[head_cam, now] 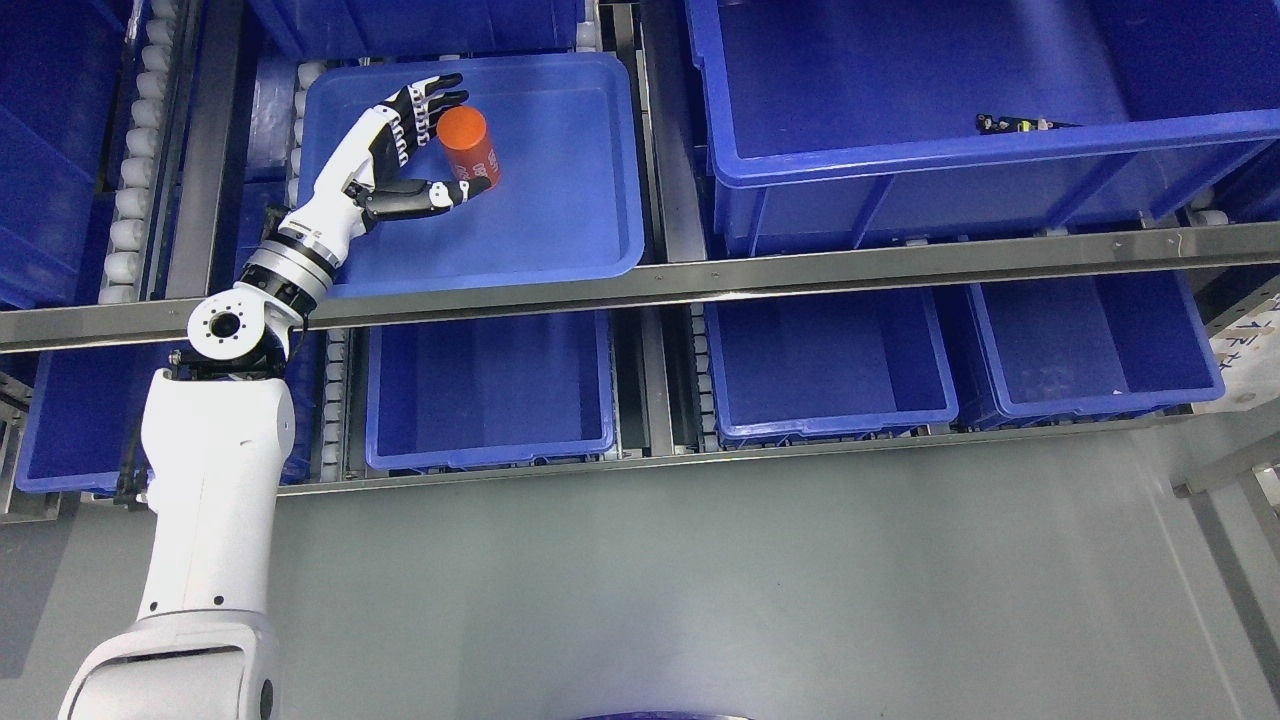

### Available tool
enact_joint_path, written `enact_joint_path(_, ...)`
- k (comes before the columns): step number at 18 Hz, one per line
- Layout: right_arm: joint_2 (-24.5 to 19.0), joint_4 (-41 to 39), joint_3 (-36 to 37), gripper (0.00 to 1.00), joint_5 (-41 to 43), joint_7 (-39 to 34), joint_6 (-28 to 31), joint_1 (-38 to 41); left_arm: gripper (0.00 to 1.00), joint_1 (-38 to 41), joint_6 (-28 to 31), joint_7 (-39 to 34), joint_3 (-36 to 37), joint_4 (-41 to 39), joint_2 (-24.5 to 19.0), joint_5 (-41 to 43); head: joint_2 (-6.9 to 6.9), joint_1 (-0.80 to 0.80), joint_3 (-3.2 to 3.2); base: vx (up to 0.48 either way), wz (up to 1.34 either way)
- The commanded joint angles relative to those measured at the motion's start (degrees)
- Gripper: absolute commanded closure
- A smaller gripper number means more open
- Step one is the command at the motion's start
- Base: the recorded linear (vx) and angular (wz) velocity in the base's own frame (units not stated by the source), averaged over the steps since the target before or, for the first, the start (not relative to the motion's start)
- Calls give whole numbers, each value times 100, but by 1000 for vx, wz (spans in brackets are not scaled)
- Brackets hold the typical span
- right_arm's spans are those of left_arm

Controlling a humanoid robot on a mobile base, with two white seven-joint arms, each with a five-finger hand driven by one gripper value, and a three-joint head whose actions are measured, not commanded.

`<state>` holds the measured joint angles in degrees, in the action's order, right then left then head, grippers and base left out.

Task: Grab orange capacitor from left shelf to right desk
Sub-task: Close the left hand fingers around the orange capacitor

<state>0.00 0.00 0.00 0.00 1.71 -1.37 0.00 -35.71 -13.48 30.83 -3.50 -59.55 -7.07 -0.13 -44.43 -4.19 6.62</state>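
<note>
An orange cylindrical capacitor [468,146] stands in a shallow blue tray [560,220] on the upper shelf level, left of the middle. My left hand [432,145] reaches into the tray from the lower left. Its fingers [428,100] are spread beside the capacitor's left side and its thumb [425,196] lies just below it. The fingers lie around the capacitor without closing on it. The right arm is out of view.
A large deep blue bin [960,150] sits to the right on the same level, with a small dark part [1020,124] inside. Several blue bins [490,395] stand on the lower level. A metal shelf rail [800,275] runs across. Grey floor lies below.
</note>
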Motion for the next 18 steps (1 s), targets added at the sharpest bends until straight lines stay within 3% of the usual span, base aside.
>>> enact_joint_path(1,100,-100,70,0,-26,-4,-4,114,92,73,-137,-15,-370,145,206,-154,0,0,0,0,0)
enact_joint_path(2,100,-100,70,0,-26,-4,-4,114,82,91,-146,-24,-344,128,206,-154,0,0,0,0,0)
enact_joint_path(3,100,-100,70,0,-26,-4,-4,114,78,143,-146,-24,-300,119,206,-154,0,0,0,0,0)
enact_joint_path(8,100,-100,70,0,-26,-4,-4,114,78,249,-146,-24,-309,128,197,-145,0,0,0,0,0)
enact_joint_path(11,100,-100,70,0,-26,-4,-4,114,56,232,-120,-16,-204,119,189,-66,0,0,0,0,0)
enact_joint_path(12,100,-100,70,0,-26,-4,-4,114,52,223,-120,-7,-125,110,206,-57,0,0,0,0,0)
enact_joint_path(18,100,-100,70,0,-26,-4,-4,114,49,161,-111,2,-177,-21,487,-109,0,0,0,0,0)
